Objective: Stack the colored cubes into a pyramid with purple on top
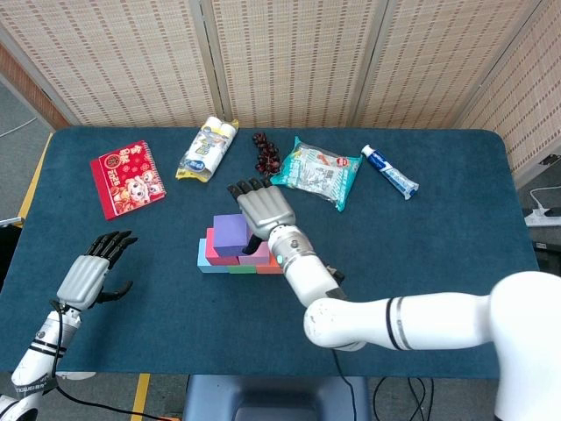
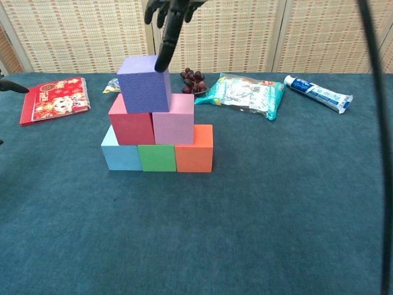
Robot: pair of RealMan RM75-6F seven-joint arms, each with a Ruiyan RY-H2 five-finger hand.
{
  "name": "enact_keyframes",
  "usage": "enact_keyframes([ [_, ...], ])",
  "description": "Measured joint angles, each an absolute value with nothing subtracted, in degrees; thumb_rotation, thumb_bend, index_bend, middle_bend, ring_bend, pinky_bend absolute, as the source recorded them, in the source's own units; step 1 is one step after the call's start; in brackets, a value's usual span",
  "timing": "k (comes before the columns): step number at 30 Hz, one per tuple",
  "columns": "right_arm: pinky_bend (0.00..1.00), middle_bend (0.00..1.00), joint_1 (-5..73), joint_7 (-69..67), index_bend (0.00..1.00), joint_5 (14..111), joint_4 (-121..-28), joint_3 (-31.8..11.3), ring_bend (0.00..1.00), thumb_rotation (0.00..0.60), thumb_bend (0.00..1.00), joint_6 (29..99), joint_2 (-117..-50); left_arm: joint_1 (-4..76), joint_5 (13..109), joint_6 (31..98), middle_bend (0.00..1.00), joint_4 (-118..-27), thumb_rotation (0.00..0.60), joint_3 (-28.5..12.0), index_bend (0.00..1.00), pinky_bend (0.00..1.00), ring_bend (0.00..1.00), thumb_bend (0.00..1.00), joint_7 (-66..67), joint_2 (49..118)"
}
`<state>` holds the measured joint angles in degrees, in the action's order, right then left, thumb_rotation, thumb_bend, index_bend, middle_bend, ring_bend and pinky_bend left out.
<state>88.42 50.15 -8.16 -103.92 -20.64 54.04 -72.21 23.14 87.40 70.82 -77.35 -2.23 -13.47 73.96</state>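
The pyramid stands mid-table: light blue (image 2: 121,155), green (image 2: 157,158) and orange (image 2: 194,149) cubes at the bottom, red (image 2: 130,128) and pink (image 2: 174,127) cubes above them. The purple cube (image 2: 144,83) (image 1: 230,233) rests on top, set slightly to the left. My right hand (image 1: 263,209) (image 2: 172,18) hovers over the stack's right side with fingers spread, holding nothing; one fingertip (image 2: 163,61) touches the purple cube's top right edge. My left hand (image 1: 88,276) hovers open near the table's front left, far from the cubes.
Along the back of the table lie a red booklet (image 1: 128,178), a yellow-white snack bag (image 1: 207,149), a bunch of dark grapes (image 1: 266,153), a green food packet (image 1: 316,172) and a toothpaste tube (image 1: 390,172). Blue cloth covers the table (image 1: 438,237).
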Motion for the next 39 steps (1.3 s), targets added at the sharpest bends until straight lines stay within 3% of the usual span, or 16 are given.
enact_keyframes([
  [7,0.16,0.14,76.40,40.16,0.00,6.69,-110.25,-19.58,0.09,0.600,0.20,50.22,-64.24,24.00,90.35,70.48,0.10,-76.84,0.600,-1.03,0.19,0.10,0.05,0.34,-18.44,74.38],
  [14,0.12,0.14,65.69,32.34,0.00,27.37,-110.28,-15.36,0.03,0.600,0.23,47.52,-62.34,26.55,92.49,67.17,0.08,-73.80,0.600,0.31,0.16,0.08,0.02,0.34,-18.52,76.69],
  [20,0.00,0.00,58.88,25.90,0.00,43.31,-105.38,-10.46,0.00,0.600,0.29,44.89,-64.25,28.70,92.05,62.89,0.00,-73.11,0.600,0.69,0.09,0.01,0.00,0.34,-14.83,77.66],
  [25,0.00,0.00,58.56,25.39,0.00,46.36,-99.69,-6.22,0.00,0.600,0.30,40.13,-66.97,29.92,91.06,61.18,0.00,-73.84,0.600,0.49,0.07,0.01,0.00,0.34,-11.84,78.48],
  [39,0.00,0.00,61.66,27.10,0.00,41.75,-91.79,-0.78,0.00,0.600,0.30,36.23,-74.33,29.80,85.63,55.90,0.00,-72.25,0.600,1.09,0.07,0.01,0.00,0.34,-7.70,79.89],
])
